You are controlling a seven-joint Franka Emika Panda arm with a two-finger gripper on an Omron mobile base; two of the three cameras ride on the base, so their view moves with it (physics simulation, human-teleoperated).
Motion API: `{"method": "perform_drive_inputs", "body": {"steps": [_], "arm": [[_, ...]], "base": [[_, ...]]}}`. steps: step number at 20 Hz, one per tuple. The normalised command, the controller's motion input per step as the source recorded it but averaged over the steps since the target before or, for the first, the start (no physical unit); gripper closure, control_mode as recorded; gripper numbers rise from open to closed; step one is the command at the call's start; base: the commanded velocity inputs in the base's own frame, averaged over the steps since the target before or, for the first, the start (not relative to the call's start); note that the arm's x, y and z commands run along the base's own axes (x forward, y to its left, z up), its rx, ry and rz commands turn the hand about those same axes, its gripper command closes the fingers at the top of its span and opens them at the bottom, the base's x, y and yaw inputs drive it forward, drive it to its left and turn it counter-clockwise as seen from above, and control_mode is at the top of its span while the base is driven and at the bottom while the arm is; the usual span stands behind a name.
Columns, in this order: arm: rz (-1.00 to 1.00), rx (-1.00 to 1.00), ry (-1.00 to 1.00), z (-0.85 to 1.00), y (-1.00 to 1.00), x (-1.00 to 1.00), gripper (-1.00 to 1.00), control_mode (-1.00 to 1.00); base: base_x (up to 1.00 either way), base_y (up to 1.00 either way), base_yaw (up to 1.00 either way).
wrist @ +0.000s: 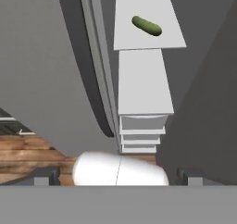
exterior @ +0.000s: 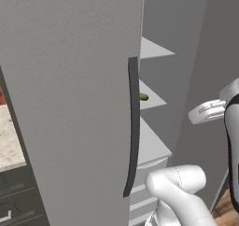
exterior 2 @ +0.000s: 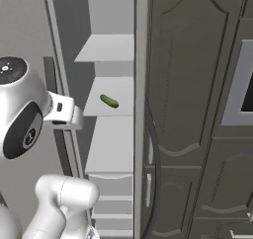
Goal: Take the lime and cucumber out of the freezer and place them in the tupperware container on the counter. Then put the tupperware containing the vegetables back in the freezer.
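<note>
1. The freezer (exterior: 70,103) stands with its big grey door swung open, and the long dark curved handle (exterior: 133,127) runs vertically along the door's edge.
2. Pale grey inner shelves (exterior 2: 108,104) are stacked one above another inside, with drawer fronts below them.
3. The cucumber (exterior 2: 109,101) lies flat on a middle shelf, alone and well apart from the arm.
4. In the right base view its long axis runs diagonally, one tapered end toward the upper left and back of the shelf, the other toward the lower right.
5. In the hand view the cucumber (wrist: 146,26) lies near the top of the picture, again slanting from upper left to lower right.
6. In the left base view a small green end of the cucumber (exterior: 144,97) peeks out just past the door handle.
7. The pincer (wrist: 118,177) has its two dark tips set wide apart at the bottom of the hand view, open and holding nothing.
8. A strip of beige tabletop (exterior: 9,136) shows left of the door, over dark drawers.
</note>
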Motion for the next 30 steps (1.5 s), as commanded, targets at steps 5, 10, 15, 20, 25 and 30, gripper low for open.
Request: {"method": "perform_drive_inputs", "body": {"steps": [5, 10, 15, 20, 25, 30], "arm": [[-0.03, 0.04, 0.0, -0.29, -0.02, 0.36, -1.0, -1.0], [-0.11, 0.0, 0.01, -0.38, 0.0, 0.66, -1.0, -1.0], [-0.05, 0.03, 0.05, -0.07, -0.03, 0.33, -1.0, -1.0], [0.0, 0.02, 0.02, -0.01, -0.01, 0.21, -1.0, -1.0], [0.0, 0.02, 0.02, -0.06, 0.0, 0.62, -1.0, -1.0], [0.0, 0.01, 0.0, -0.18, 0.0, 0.63, -1.0, -1.0]], "base": [[0.0, 0.0, 0.0], [0.0, 0.0, 0.0], [0.0, 0.0, 0.0], [0.0, 0.0, 0.0], [0.0, 0.0, 0.0], [0.0, 0.0, 0.0]]}}
